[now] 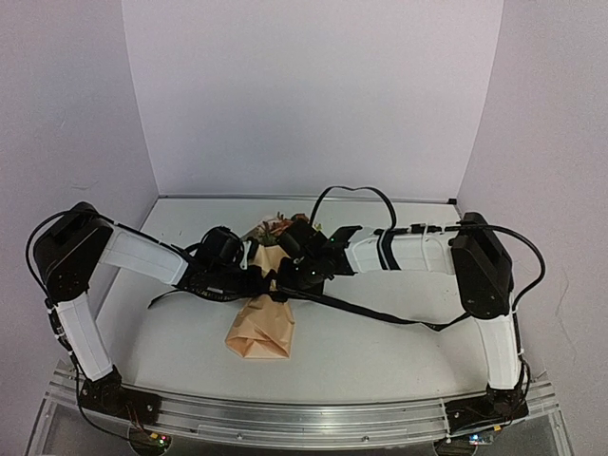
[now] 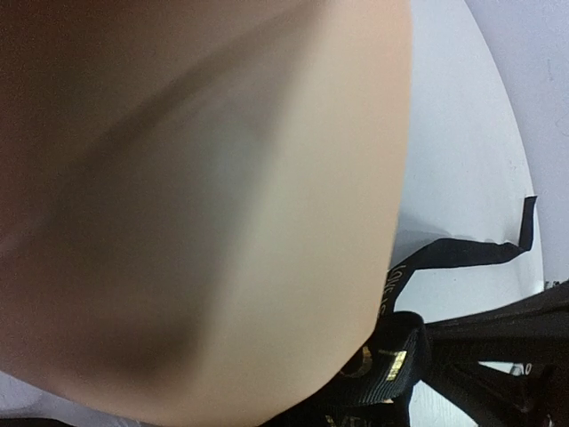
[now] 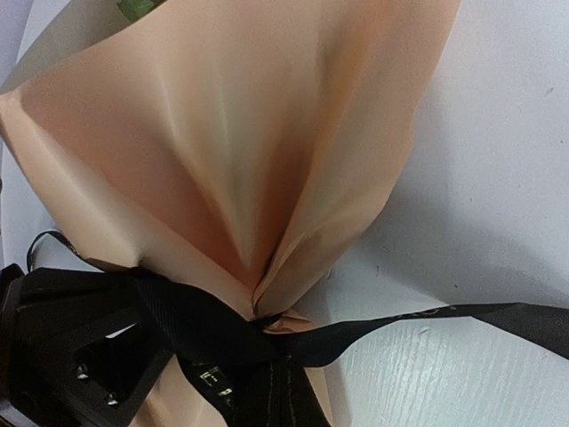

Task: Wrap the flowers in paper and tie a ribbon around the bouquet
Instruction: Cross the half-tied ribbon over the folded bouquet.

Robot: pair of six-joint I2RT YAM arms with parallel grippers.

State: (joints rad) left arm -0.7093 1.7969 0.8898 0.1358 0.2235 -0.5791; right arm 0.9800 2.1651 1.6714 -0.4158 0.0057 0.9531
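The bouquet (image 1: 259,330) lies in the middle of the table, its tan paper (image 3: 222,133) cone pointing toward me. Cream and orange-brown flowers (image 1: 275,226) show at its far end. The black ribbon (image 1: 399,316) crosses the cone's narrow waist (image 3: 204,329), and its tails trail left and right. My left gripper (image 1: 264,278) and right gripper (image 1: 296,275) meet over that waist, both shut on the ribbon. In the left wrist view blurred paper (image 2: 204,205) fills most of the frame, with a lettered ribbon fold (image 2: 391,360) at the bottom. The right gripper's own fingers show in its wrist view.
The white table (image 1: 380,356) is enclosed by pale purple walls (image 1: 313,95) on three sides. An aluminium rail (image 1: 313,418) runs along the near edge. In the right wrist view the left gripper's black body (image 3: 71,347) sits beside the knot.
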